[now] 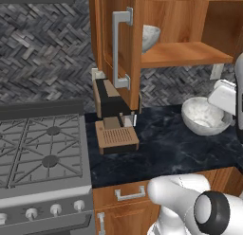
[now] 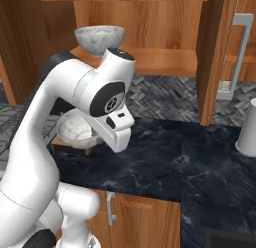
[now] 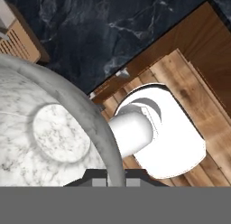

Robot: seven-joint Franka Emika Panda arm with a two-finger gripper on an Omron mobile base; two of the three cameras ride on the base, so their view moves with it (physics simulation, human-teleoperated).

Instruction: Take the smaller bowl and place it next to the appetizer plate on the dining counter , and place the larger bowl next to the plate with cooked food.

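I'm gripping the wide, deep grey-white marbled bowl [image 1: 205,116] by its rim, jaws clenched; the small speckled stone bowl [image 1: 150,37] is sitting on the wooden cabinet shelf [image 1: 182,54], so neither's delivered.

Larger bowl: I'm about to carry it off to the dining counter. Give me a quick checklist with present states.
1. Claw shut on the larger bowl's rim: ok.
2. Bowl lifted off the black countertop: cannot tell.
3. Bowl level: not ok, it looks tilted in the left base view.
4. Coffee machine apart from the bowl: ok.
5. Smaller bowl on the cabinet shelf, out of the way: ok.
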